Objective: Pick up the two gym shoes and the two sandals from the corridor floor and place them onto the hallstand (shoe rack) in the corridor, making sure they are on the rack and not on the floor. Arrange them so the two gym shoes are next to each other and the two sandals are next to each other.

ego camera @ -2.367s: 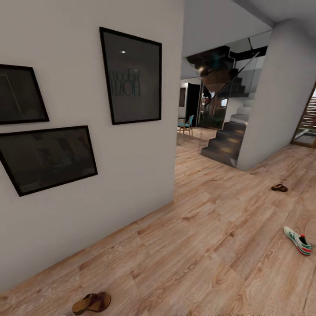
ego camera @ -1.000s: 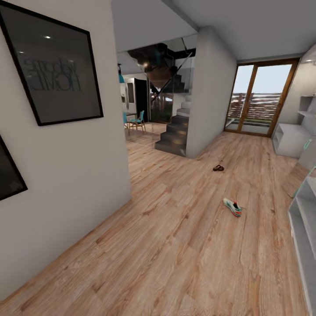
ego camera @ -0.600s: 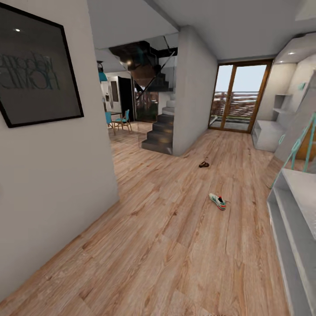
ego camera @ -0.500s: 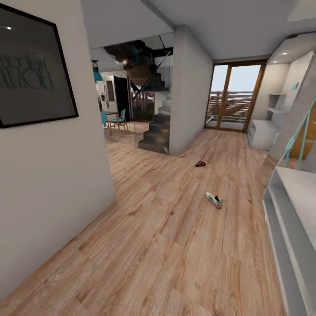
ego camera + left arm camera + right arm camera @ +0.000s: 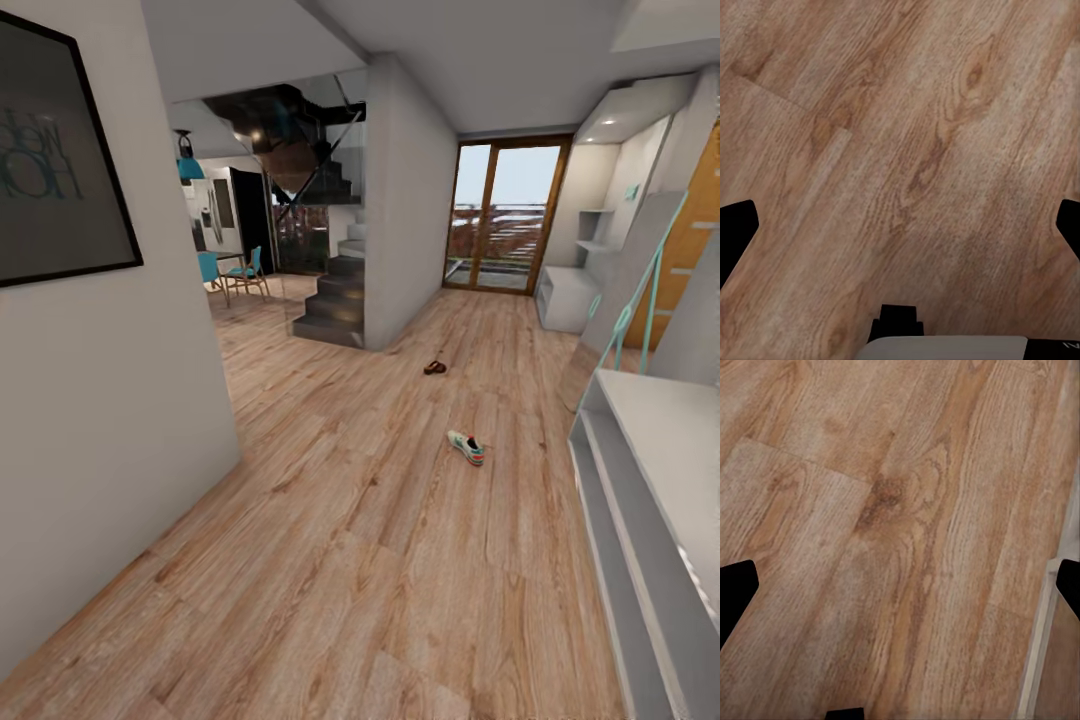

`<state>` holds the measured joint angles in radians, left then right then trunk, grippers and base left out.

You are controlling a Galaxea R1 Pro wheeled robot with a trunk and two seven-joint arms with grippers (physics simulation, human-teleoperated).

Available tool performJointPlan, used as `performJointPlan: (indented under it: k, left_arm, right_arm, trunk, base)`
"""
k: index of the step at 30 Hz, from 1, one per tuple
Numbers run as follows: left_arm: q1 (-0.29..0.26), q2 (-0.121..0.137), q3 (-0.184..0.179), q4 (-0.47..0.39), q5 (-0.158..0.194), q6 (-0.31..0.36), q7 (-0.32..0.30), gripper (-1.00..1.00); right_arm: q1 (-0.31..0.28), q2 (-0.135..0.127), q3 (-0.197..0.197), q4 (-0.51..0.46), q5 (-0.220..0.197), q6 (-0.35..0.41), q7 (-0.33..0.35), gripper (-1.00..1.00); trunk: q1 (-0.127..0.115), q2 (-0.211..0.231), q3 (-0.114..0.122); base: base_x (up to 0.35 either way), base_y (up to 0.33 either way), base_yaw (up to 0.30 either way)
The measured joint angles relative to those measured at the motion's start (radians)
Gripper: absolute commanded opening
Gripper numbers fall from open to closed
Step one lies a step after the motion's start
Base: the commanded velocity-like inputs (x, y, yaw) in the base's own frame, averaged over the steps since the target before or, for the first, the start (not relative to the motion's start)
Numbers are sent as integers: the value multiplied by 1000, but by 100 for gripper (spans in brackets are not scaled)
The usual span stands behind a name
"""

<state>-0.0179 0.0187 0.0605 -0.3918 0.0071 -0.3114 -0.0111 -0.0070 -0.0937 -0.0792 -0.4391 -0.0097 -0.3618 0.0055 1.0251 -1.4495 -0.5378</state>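
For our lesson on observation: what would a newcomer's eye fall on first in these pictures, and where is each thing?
A lone gym shoe lies mid-corridor on the wood floor, with a small brown sandal farther off near the pillar. The pale-grey hallstand runs along the right edge. At the corridor's end a bright glass door draws the eye, with dark stairs to its left.

A home corridor: staircase (image 5: pixel 335 300), framed picture (image 5: pixel 50 180), hallstand (image 5: pixel 650 500), dining chairs (image 5: pixel 235 275).

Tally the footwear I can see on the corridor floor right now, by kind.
Gym shoes: 1, the gym shoe on the corridor floor
Sandals: 1, the sandal farther down the corridor
Total: 2
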Motion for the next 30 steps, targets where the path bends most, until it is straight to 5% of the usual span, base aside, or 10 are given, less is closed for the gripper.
performJointPlan:
  k: [16,30]
  left_arm:
    - [0,0,0,0,1,0,0,100]
    - [0,0,-1,0,0,0,0,100]
  right_arm:
    - [0,0,2,0,2,0,2,100]
    - [0,1,2,0,1,1,1,100]
  trunk:
    - [0,0,0]
    - [-1,0,-5]
  base:
    - [16,0,-29]
    - [293,0,0]
